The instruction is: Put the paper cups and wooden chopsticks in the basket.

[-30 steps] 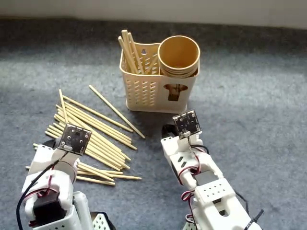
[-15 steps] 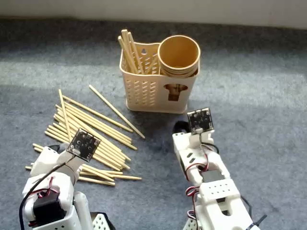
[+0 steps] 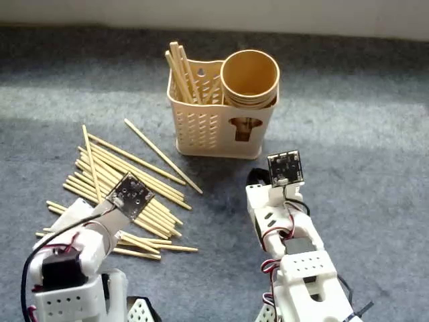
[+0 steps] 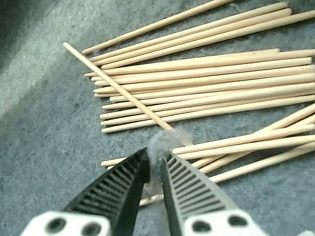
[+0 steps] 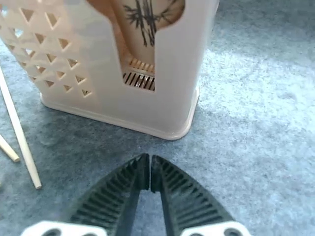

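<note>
High view: grey carpet (image 3: pixel 362 127) below pale wall (image 3: pixel 281 12), left claw (image 4: pixel 155 158) slightly apart, right claw (image 5: pixel 149 163) together.

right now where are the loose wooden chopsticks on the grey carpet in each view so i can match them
High view: loose wooden chopsticks fanned on the grey carpet, left of the cream plastic basket.
Left wrist view: the pile lies just ahead of the left gripper.
Right wrist view: two stick ends beside the basket's perforated wall.
Shared landmark: the stick lying crosswise over the pile, high and left wrist views.
</note>
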You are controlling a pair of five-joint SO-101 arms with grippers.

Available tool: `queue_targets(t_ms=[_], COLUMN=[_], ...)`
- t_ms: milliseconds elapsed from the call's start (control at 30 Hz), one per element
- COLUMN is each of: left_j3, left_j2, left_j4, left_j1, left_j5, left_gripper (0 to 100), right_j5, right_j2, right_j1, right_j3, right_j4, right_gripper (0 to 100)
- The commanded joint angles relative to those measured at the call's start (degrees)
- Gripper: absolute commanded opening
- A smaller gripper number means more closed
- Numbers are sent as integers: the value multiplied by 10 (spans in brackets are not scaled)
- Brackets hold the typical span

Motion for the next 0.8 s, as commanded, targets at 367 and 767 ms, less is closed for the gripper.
queue_targets(t_ms=[367, 767], left_j3=[-70, -36], left_j2=[314, 357], left_j4=[-3, -22], left_j1=[154, 192], left_j5=[-98, -167], left_gripper=[146, 98], right_j5=[5, 6], right_j2=[-8, -8], right_j1=[7, 7], right_j3=[-7, -7], right_j4=[1, 1], right_gripper=[23, 23])
